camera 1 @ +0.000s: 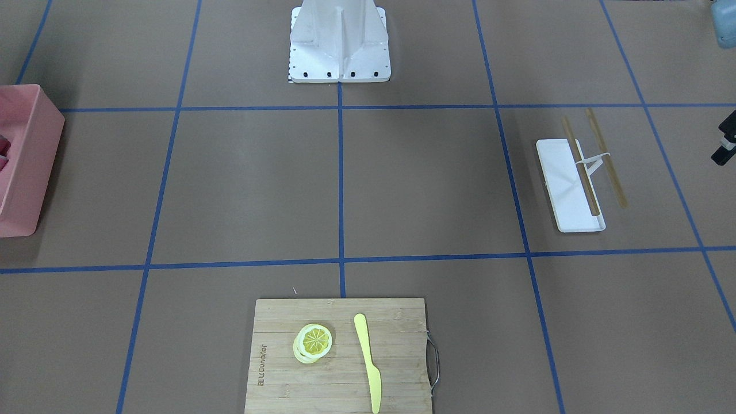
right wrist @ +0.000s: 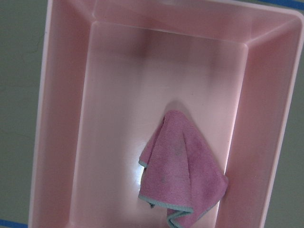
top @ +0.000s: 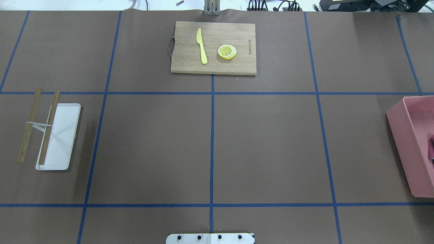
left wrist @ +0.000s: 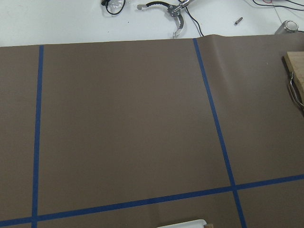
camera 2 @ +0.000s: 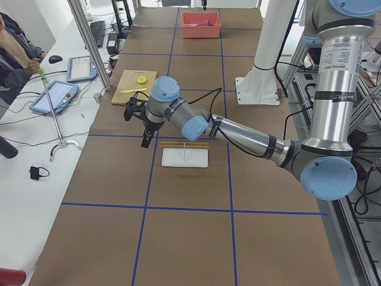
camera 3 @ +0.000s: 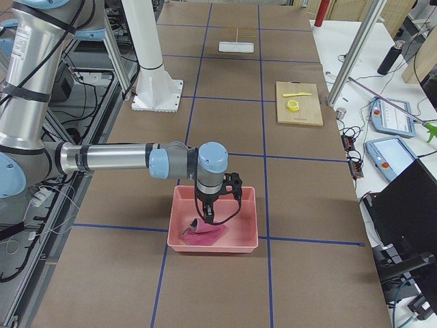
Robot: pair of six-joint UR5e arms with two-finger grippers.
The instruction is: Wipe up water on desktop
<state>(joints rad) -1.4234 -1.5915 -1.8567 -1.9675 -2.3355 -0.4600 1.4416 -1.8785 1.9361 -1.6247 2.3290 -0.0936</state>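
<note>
Hanging in bin at pink cloth, right tool; opening unclear.

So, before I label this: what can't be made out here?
Water on the desktop: no puddle shows in any view.
Left gripper: exterior left only, too small to tell open or shut.
Right gripper: exterior right only; contact with the pink cloth unclear.
Pink bin: cut by overhead edge.

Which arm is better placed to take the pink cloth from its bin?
The right arm. The right pincer hangs directly over the pink plastic bin, above the crumpled pink cloth. The left pincer is at the opposite end of the brown desktop, near the narrow white tray.
</note>
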